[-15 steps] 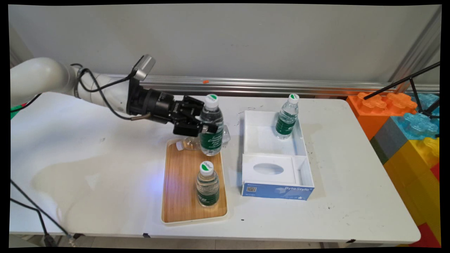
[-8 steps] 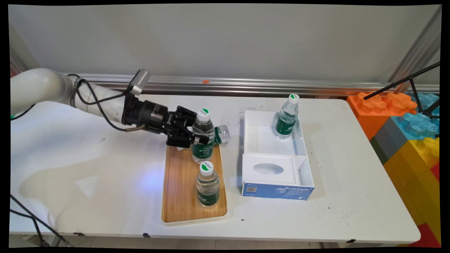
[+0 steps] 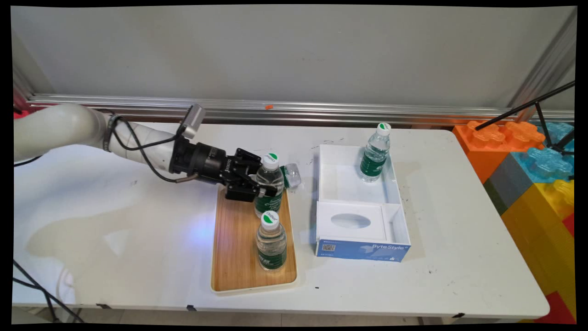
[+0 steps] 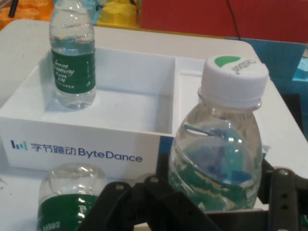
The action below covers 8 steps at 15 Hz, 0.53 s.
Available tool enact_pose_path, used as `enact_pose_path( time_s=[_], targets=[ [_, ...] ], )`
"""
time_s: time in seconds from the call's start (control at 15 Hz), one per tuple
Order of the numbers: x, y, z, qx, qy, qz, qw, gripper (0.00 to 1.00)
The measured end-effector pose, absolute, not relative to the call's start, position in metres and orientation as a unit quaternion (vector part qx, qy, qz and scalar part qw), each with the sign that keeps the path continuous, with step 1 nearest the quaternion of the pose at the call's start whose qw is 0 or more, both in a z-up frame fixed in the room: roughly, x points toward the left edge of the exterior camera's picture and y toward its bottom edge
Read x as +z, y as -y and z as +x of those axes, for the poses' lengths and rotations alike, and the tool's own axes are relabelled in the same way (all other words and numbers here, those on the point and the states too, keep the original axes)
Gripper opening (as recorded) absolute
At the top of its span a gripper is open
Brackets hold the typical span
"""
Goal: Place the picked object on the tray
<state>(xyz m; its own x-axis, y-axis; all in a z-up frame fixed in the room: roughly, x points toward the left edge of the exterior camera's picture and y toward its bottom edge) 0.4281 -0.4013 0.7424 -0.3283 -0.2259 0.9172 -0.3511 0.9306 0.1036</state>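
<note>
My gripper (image 3: 265, 187) is shut on a clear water bottle (image 3: 269, 184) with a green label and a white cap, holding it upright at the far end of the wooden tray (image 3: 234, 248). Whether its base touches the tray is hidden. A second such bottle (image 3: 271, 241) stands at the tray's near end, just in front of the held one. In the hand view the held bottle (image 4: 219, 144) fills the right side between the black fingers (image 4: 284, 192) of the gripper (image 4: 211, 204). A third bottle (image 3: 290, 175) lies on its side just behind the tray, and shows in the hand view as the lying bottle (image 4: 70, 197).
A white open box (image 3: 399, 216) with a blue ByteDance front sits right of the tray, and a fourth bottle (image 3: 375, 154) stands in its far compartment. In the hand view the box (image 4: 120, 130) and its bottle (image 4: 72, 62) are straight ahead. Big coloured toy bricks (image 3: 528, 156) stand at the table's right end.
The arm has come down with the bottle in its grip, from raised above the tray's far end to low at the tray. The other bottles have not moved.
</note>
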Motion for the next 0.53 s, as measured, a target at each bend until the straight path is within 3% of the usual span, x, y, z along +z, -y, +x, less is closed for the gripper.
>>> enact_pose_path(
  time_s=[0.53],
  targets=[
    [0.727,0.41,0.418,0.062,0.812,0.182,0.551,0.0]
  ],
)
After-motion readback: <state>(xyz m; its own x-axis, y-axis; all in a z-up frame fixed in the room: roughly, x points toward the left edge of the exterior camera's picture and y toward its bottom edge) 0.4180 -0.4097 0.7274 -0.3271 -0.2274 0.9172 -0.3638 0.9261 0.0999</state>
